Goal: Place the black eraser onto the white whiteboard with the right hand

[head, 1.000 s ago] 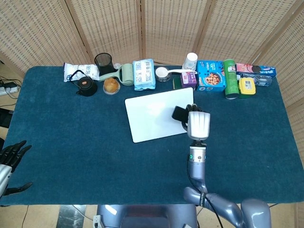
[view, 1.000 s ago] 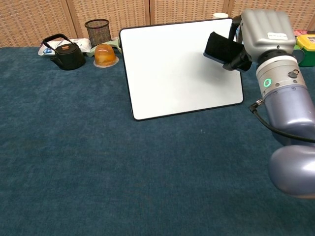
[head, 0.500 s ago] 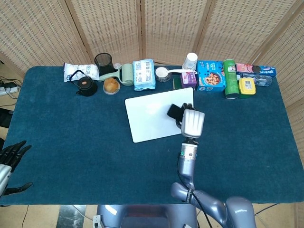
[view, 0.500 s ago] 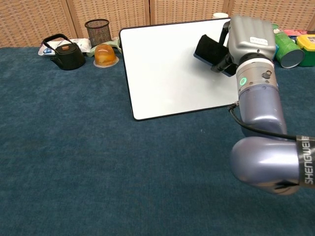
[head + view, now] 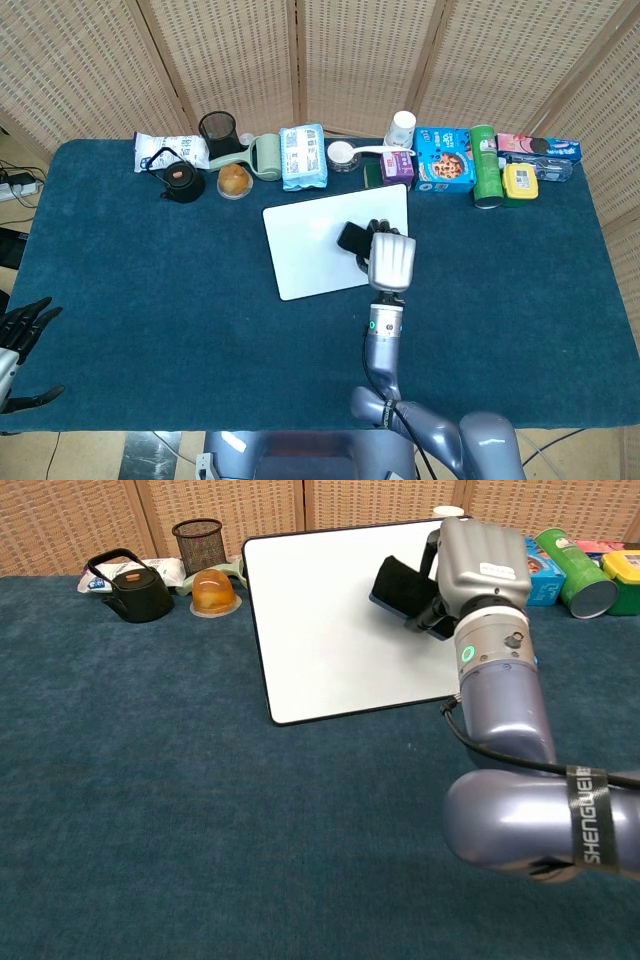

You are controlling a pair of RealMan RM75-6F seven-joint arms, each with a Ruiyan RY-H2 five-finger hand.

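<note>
The black eraser (image 5: 353, 237) (image 5: 399, 585) is held in my right hand (image 5: 389, 260) (image 5: 473, 565), over the right part of the white whiteboard (image 5: 315, 250) (image 5: 320, 620). I cannot tell whether the eraser touches the board. The whiteboard lies flat on the blue tablecloth, mid-table. My left hand (image 5: 22, 335) hangs at the table's near left edge, fingers spread, holding nothing.
Along the far edge stand a black kettle (image 5: 178, 178), a mesh cup (image 5: 217, 127), an orange jelly cup (image 5: 233, 180), a wipes pack (image 5: 303, 156), a white bottle (image 5: 400, 127), a blue box (image 5: 444, 160), a green can (image 5: 486, 165) and a yellow box (image 5: 520, 180).
My right hand has carried the eraser leftward, from the whiteboard's right edge to further in over the board. The left hand has barely moved.
</note>
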